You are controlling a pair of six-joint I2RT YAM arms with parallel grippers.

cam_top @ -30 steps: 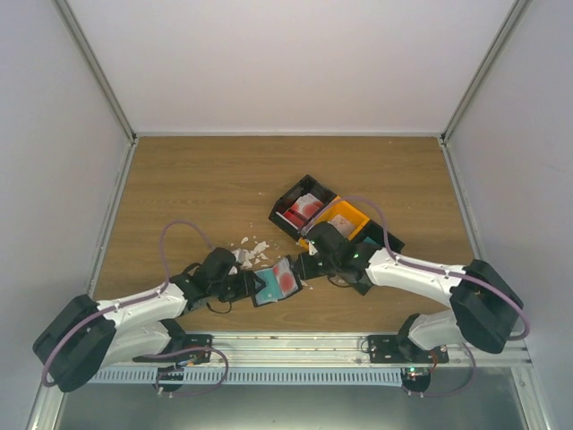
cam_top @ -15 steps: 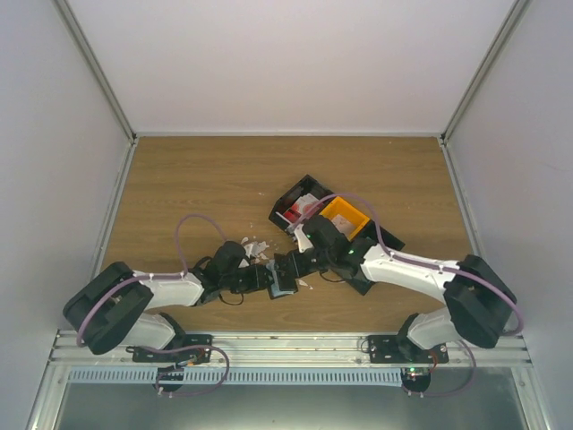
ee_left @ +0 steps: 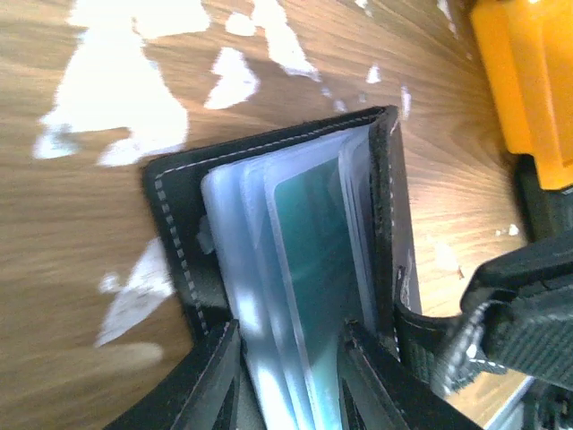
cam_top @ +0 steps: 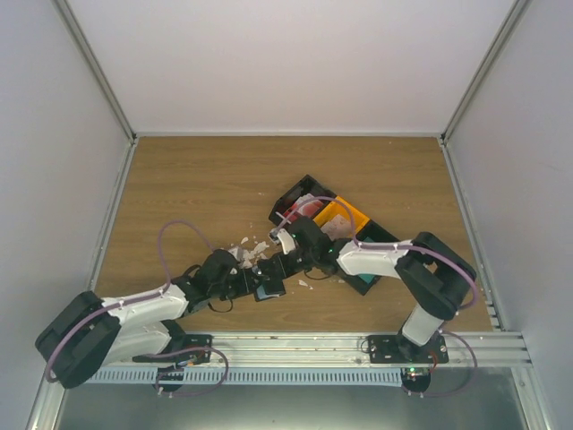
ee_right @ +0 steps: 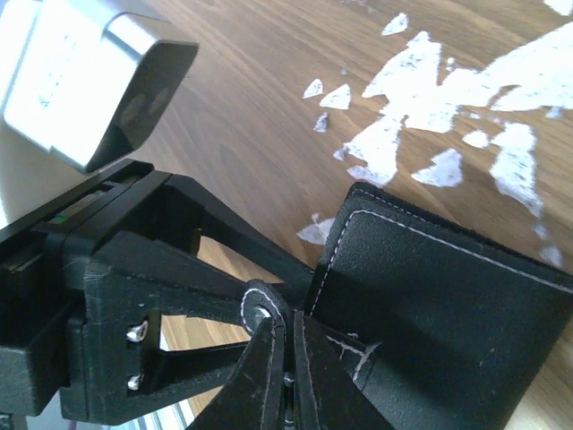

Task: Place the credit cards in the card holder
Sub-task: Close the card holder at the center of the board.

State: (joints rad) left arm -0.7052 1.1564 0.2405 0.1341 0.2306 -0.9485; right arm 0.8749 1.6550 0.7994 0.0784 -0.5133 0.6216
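Note:
The black card holder [cam_top: 270, 288] lies low over the table's front middle, nearly folded shut. In the left wrist view its stitched cover [ee_left: 175, 224] stands ajar around pale blue sleeves, and a teal credit card [ee_left: 313, 251] sits in one sleeve. My left gripper [ee_left: 291, 385] is part open around the sleeve stack from the near side. My right gripper [ee_right: 288, 358] is shut on the holder's black snap strap [ee_right: 264, 305], beside the outer cover [ee_right: 439, 296]. Red-and-white credit cards [cam_top: 304, 208] lie in a black bin.
A black bin [cam_top: 288, 202] and an orange bin [cam_top: 345, 215] stand just behind the right arm; the orange one shows in the left wrist view [ee_left: 528, 90]. Small white scraps [cam_top: 251, 249] litter the wood beside the holder. Grey walls enclose the table.
The holder, open a second ago with a teal and a red card showing, has folded nearly shut. My right gripper has moved left onto it, its elbow folding in. My left arm has stayed low.

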